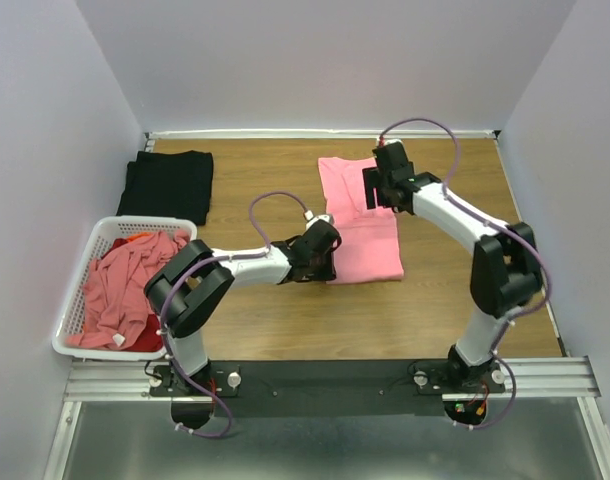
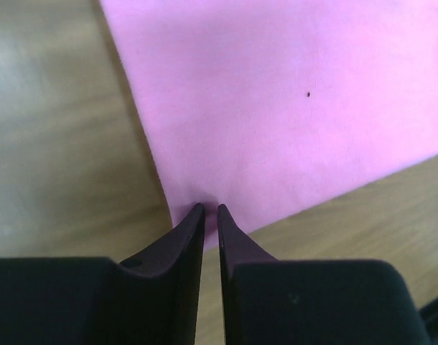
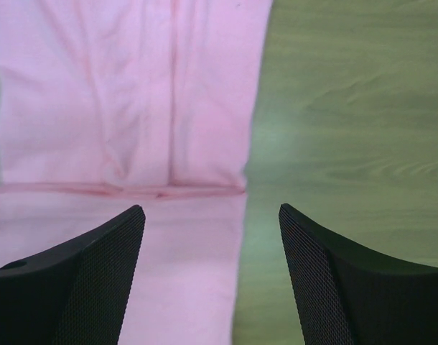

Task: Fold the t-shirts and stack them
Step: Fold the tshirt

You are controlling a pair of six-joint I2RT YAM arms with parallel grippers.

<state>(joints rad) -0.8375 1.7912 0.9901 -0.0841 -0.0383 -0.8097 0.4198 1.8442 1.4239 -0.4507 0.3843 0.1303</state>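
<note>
The pink shirt (image 1: 370,245) lies flat in the middle of the table (image 1: 285,325), its long side running away from the arms. In the right wrist view a stitched hem crosses it, with one layer lying on another.

The left claw (image 2: 211,210) is at the shirt's near left corner. Its fingers are almost together and the tips pinch the corner, where the cloth puckers a little. The rest of the shirt spreads smooth on the wood beyond them.

The right claw (image 3: 210,208) is over the far half of the same shirt, above its right edge, with pink cloth under one finger and bare wood under the other. Its fingers stand wide apart with nothing between them.

A black shirt (image 1: 168,185) lies folded at the far left of the table, well apart from the pink one. Nearer, at the left edge, a white basket (image 1: 73,300) holds a heap of pink shirts (image 1: 120,285) with some red cloth (image 1: 145,337) at its near end.
</note>
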